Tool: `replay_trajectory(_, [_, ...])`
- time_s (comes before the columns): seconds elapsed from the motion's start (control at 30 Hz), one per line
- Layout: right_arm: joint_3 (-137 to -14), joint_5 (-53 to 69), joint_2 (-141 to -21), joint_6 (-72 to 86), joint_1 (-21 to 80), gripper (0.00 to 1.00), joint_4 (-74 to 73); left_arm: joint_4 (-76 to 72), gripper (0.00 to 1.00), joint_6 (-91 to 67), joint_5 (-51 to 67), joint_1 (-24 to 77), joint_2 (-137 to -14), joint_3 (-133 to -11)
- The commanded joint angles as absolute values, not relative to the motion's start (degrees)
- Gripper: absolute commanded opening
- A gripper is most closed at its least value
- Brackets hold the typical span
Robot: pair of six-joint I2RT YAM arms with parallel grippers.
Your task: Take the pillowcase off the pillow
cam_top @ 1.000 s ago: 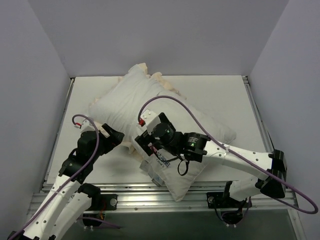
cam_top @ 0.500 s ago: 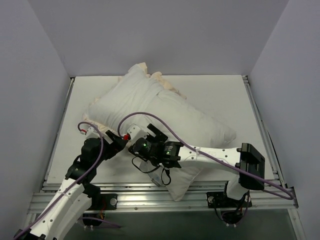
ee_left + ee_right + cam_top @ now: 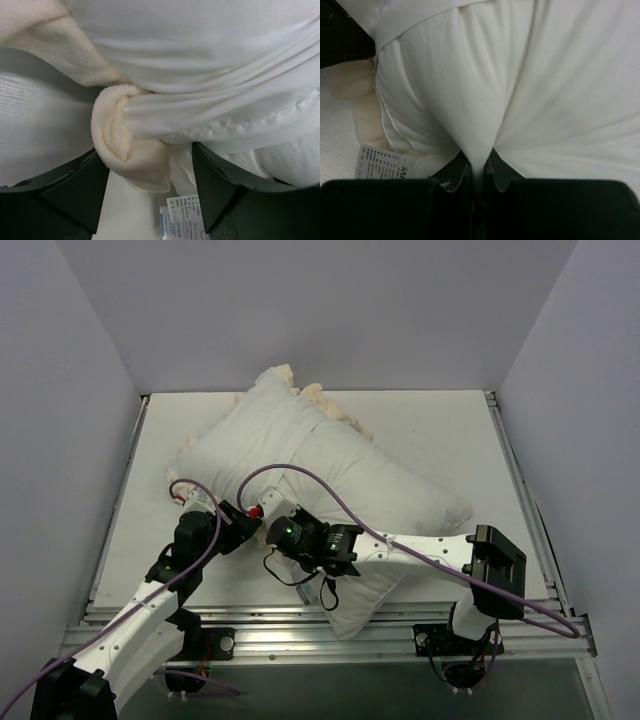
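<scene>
Right gripper (image 3: 479, 172) clamped on fold of pillow (image 3: 545, 100), near its label (image 3: 377, 162). Left gripper (image 3: 150, 187) jaws apart, straddling rolled pillowcase (image 3: 120, 150) frill just beside pillow.

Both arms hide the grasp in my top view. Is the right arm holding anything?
Observer: Yes, the right jaws are shut on a fold of the pillow.
Operator: And the left?
Observer: The left jaws stand apart, straddling the rolled cream edge of the pillowcase.
Operator: Which end is that?
Observer: The pillow's label end. The label sits just below that roll, between the jaws.
</scene>
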State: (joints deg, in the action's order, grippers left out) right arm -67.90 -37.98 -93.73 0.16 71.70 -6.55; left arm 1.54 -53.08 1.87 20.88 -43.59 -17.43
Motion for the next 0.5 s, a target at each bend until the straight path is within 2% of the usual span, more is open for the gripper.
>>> replay_trajectory(0.0, [-65.7, -36.4, -92.9, 2.0, 70.8, 0.00, -7.9, -6.2, 0.71, -52.9, 1.8, 20.6, -45.6, -17.0])
replay_trajectory(0.07, [-65.4, -35.7, -92.3, 2.2, 70.7, 0.00, -7.6, -8.1, 0.68, -53.1, 1.3, 20.6, -46.7, -16.8])
replay_trajectory(0.17, [-64.9, -36.0, -90.9, 2.5, 70.6, 0.00, -7.3, -10.4, 0.54, -53.1, 0.5, 20.6, -49.5, -16.7])
replay_trajectory(0.2, [-64.7, -36.2, -90.4, 2.6, 70.6, 0.00, -7.5, -11.1, 0.37, -53.0, 0.5, 20.6, -51.0, -16.9])
replay_trajectory(0.23, [-64.3, -36.7, -89.7, 2.8, 70.5, 0.00, -7.6, -11.7, 0.25, -53.0, -1.0, 20.6, -51.8, -17.0])
replay_trajectory(0.3, [-64.0, -38.2, -87.5, 3.5, 69.9, 0.00, -8.3, -11.0, 0.06, -52.7, -2.0, 20.5, -52.9, -18.1])
replay_trajectory(0.33, [-63.7, -38.5, -86.5, 4.0, 69.4, 0.00, -8.7, -10.2, 0.03, -52.8, -3.9, 20.1, -52.7, -18.8])
replay_trajectory(0.47, [-61.1, -40.0, -78.2, 6.4, 64.3, 0.00, -11.4, -1.2, 0.02, -52.6, -12.9, 17.9, -49.1, -23.5])
